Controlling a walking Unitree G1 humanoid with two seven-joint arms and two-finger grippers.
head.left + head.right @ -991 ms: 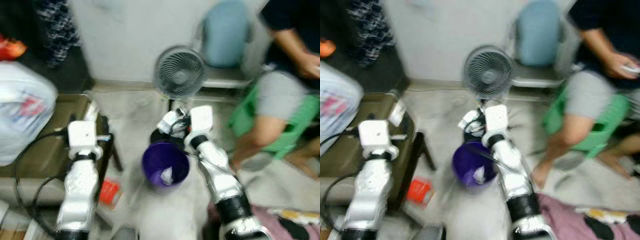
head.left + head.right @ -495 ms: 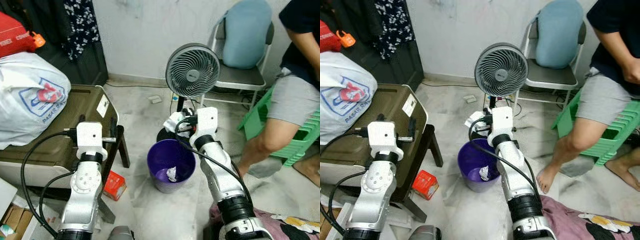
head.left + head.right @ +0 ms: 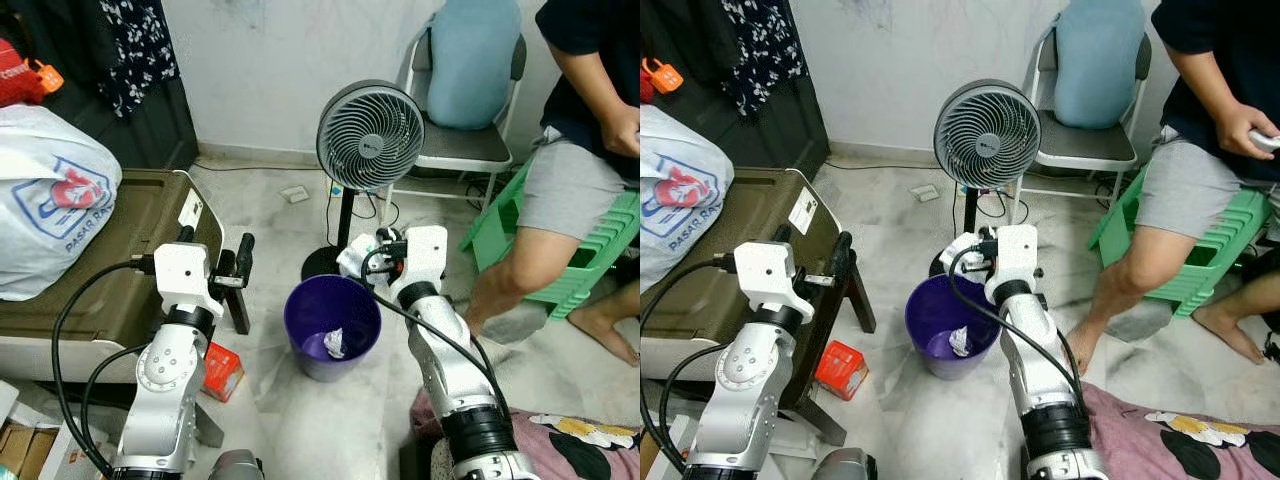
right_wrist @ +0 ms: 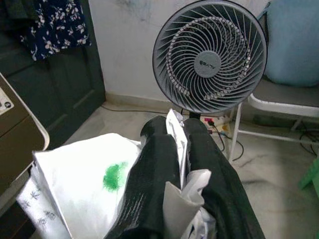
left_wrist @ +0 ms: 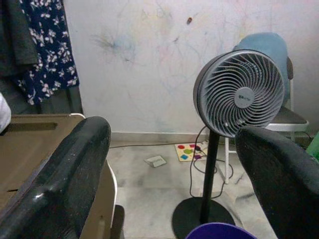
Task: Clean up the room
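I'm pinching a crumpled white paper wad with a green smear (image 4: 94, 194) in my right gripper (image 3: 372, 258), mid-frame, just above the far rim of the round purple plastic bin (image 3: 300, 325), which is holding another paper scrap (image 3: 335, 343). My left gripper (image 3: 215, 262) is hovering left of centre, fingers spread apart.

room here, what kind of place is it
Most likely a lived-in room of a home: a standing fan on a marble-patterned floor, a folding chair against a scuffed wall, a purple waste bin, and clothes hanging in the corner.
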